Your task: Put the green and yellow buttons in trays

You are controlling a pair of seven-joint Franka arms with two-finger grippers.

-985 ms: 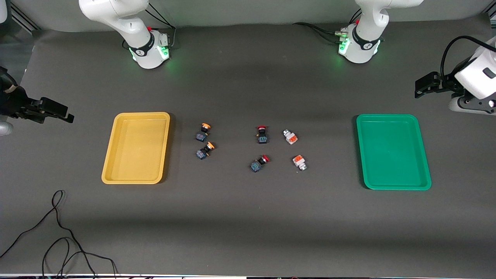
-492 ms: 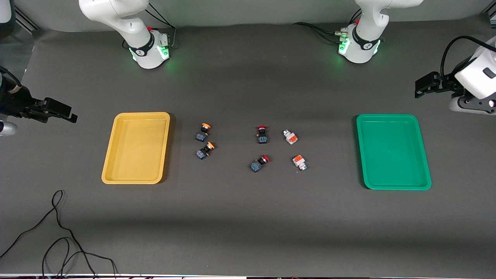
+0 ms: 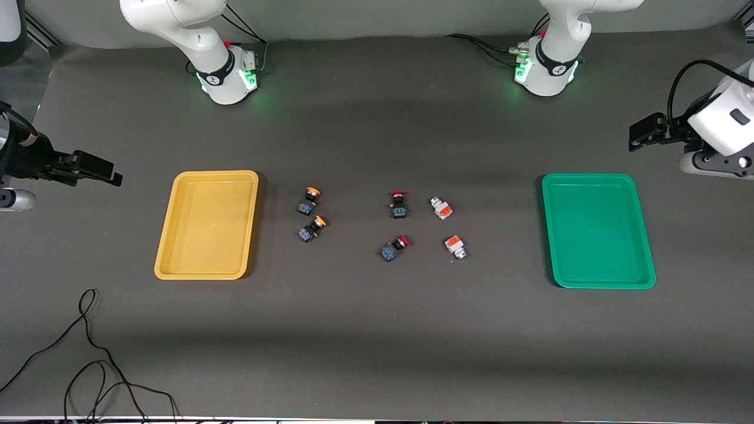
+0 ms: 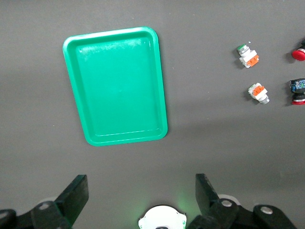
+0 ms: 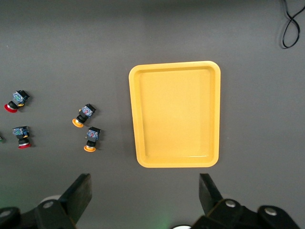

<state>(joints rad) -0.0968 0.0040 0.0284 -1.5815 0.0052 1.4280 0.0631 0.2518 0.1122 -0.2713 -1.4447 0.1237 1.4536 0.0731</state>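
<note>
The yellow tray (image 3: 206, 224) and the green tray (image 3: 598, 229) lie empty at the two ends of the table. Between them lie two orange-yellow capped buttons (image 3: 308, 201) (image 3: 312, 229), toward the yellow tray, and two white-grey buttons with orange blocks (image 3: 441, 208) (image 3: 455, 247), toward the green tray. My right gripper (image 3: 88, 168) is open and empty over the table at the right arm's end, beside the yellow tray (image 5: 175, 114). My left gripper (image 3: 645, 132) is open and empty over the table at the left arm's end, near the green tray (image 4: 116, 86).
Two red-capped black buttons (image 3: 399, 204) (image 3: 394, 248) lie between the two button pairs. A black cable (image 3: 88, 353) loops on the table nearer the front camera than the yellow tray. The arm bases (image 3: 227, 73) (image 3: 548, 70) stand along the table's farthest edge.
My right gripper has drifted slightly toward the yellow tray. My left gripper has shifted slightly. The buttons and trays have not moved.
</note>
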